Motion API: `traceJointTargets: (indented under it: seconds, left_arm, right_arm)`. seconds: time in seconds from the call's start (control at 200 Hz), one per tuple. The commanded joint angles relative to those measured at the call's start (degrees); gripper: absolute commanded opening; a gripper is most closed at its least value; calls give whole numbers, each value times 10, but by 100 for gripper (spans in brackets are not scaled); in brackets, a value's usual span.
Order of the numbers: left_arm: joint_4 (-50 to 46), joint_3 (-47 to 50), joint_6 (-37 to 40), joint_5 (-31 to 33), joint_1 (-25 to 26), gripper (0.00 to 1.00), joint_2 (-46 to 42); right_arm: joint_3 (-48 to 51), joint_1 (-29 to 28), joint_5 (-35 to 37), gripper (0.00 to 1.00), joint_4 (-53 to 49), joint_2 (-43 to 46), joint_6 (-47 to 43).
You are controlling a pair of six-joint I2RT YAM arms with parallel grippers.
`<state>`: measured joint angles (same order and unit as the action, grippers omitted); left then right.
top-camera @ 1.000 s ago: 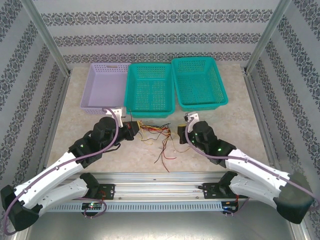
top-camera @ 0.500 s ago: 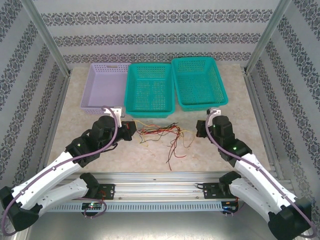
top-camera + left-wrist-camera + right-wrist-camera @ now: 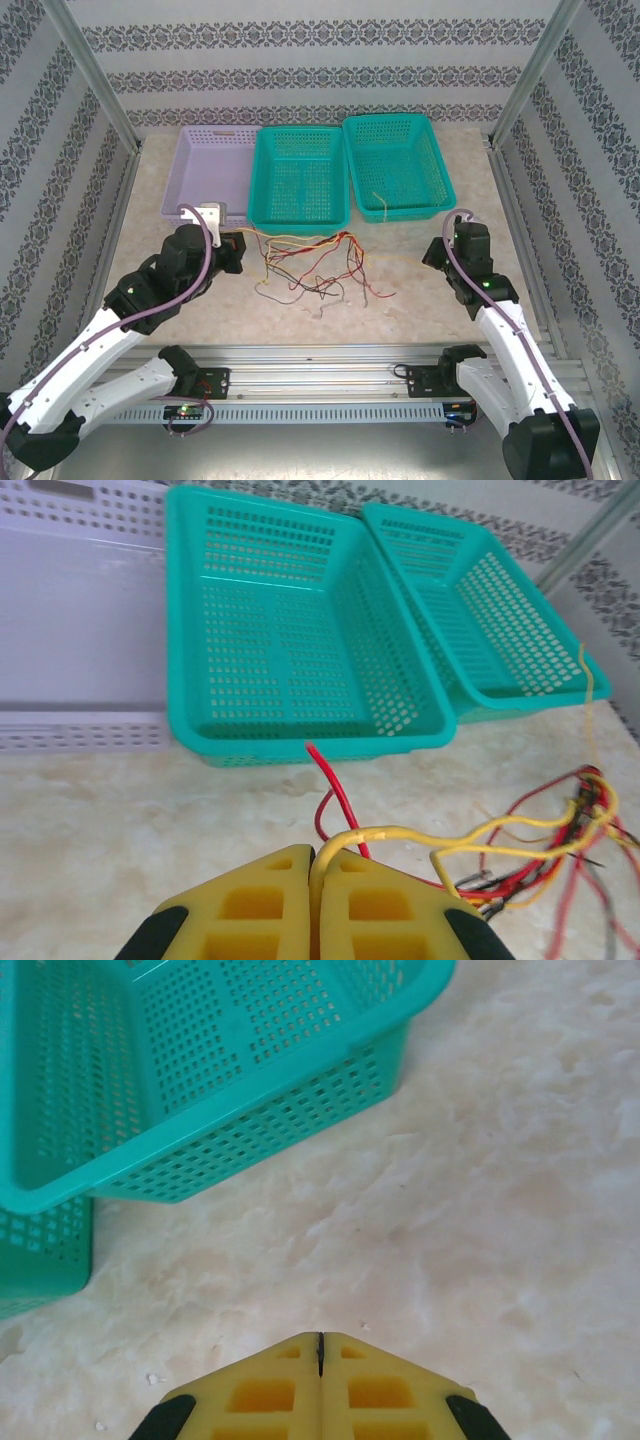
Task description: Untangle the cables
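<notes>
Left jaws clamped on end of yellow cable (image 3: 420, 832). Right jaws pressed together; whether anything is held, cannot tell. Tangled cables (image 3: 315, 268) spread on bench (image 3: 420, 300) between arms, just in front of middle teal basket (image 3: 300, 222).

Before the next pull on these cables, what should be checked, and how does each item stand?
1. Left gripper pinching yellow cable: ok.
2. Right gripper holding a cable: cannot tell; shut, none seen beyond its tips.
3. Cables separated: not ok, crossed in one bundle.
4. Strands clear of right teal basket: not ok; olive strand drapes over its front rim.
</notes>
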<state>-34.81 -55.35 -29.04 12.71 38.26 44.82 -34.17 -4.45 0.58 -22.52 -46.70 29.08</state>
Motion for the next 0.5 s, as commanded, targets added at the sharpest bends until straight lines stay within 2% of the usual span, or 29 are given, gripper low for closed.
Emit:
traceJointTargets:
  seconds: [0.0, 0.255, 0.495]
  left_arm:
    - [-51, -25, 31, 71, -21, 0, -15]
    - [-79, -46, 39, 125, -35, 0, -9]
    - [-91, -61, 34, 167, -60, 0, 16]
  right_arm:
    - [-12, 18, 32, 0, -26, -1, 5]
    - [-13, 64, 63, 0, -54, 29, 32]
    - [-37, 107, 44, 0, -63, 30, 42]
